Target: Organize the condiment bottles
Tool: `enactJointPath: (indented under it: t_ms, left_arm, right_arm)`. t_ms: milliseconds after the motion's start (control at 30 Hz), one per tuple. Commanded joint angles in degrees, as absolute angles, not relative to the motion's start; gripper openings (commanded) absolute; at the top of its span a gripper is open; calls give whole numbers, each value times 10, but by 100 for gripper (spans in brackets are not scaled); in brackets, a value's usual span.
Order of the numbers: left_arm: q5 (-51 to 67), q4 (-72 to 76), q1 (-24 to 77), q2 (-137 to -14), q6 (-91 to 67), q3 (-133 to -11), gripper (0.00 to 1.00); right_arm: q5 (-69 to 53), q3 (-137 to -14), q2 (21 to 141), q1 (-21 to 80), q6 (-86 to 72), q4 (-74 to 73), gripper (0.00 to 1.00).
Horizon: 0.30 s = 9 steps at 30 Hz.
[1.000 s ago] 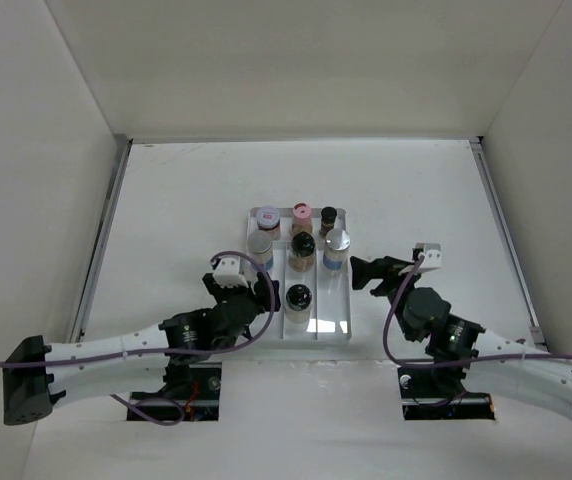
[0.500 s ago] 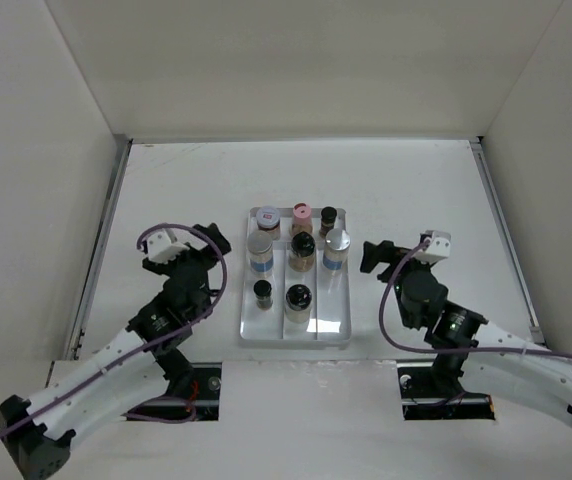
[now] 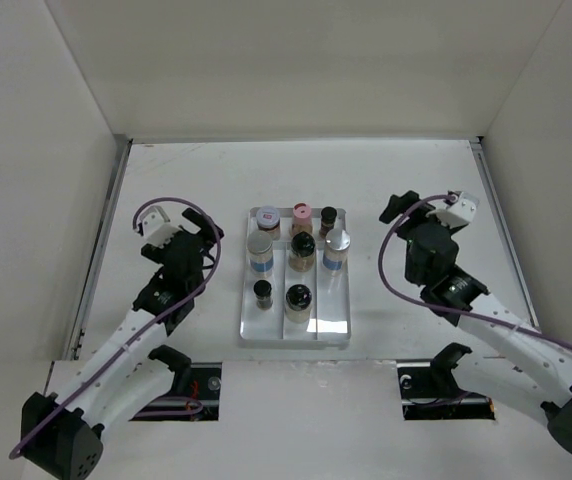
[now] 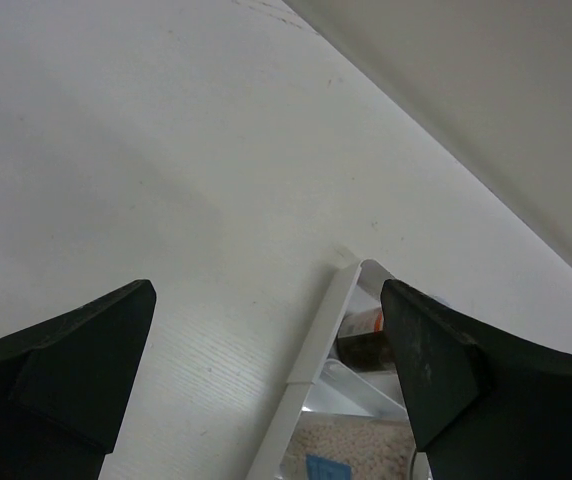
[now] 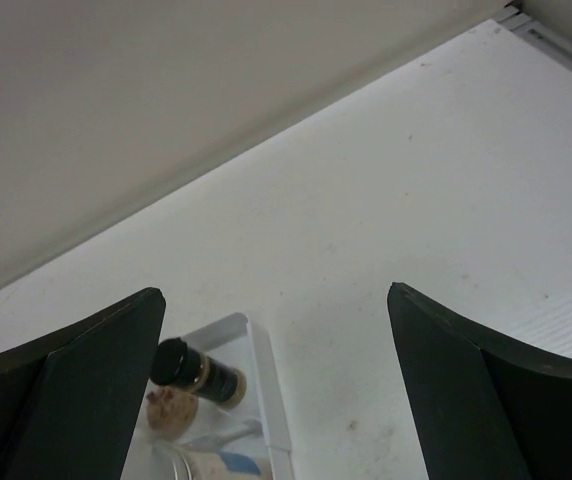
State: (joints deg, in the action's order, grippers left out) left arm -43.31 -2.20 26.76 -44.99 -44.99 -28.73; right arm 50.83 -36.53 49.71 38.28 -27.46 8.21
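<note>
1. Left wrist view: the left gripper (image 4: pixel 266 300) has its fingers spread wide with nothing between them. Ahead of the gap lies bare table (image 4: pixel 166 150). The corner of the tray (image 4: pixel 318 335) sits just inside the right finger.
2. Right wrist view: the right gripper (image 5: pixel 275 293) is likewise spread wide and empty. A black-capped bottle (image 5: pixel 192 368) stands beside the left finger, inside the tray's far corner.
3. Top view: each gripper hangs off to its own side of the tray, apart from it and touching nothing.
4. The bottles (image 3: pixel 302 250) all stand upright in the tray's three lanes, closely packed toward the far end. None is seen loose on the table. Judgement: sorting looks done, or nearly so.
5. Risks:
   - Wide-spread fingers reaching between close neighbours could topple a bottle and take the row with it.
   - A finger catching the rim could slide the tray, which looks light, and shake the bottles.
   - The tray's white walls stand up from the table, so a low sideways approach could strike them.
</note>
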Motion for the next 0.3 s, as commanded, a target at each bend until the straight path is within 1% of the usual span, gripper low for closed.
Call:
enactJointPath:
  t_ms: [0,133,267]
  left_arm:
    - [-390,-52,275,-451,-458,-338,100]
    - [-363,-61,297,-484,-451,-363,100]
    - [-359,-97,310,-552,-454,-394,100]
  right_arm:
    - [486,-404,523,352,-282,102,100]
    - [484,-394,546,348,-294,94,100]
    - [476,-379,583,361,-295,84,100]
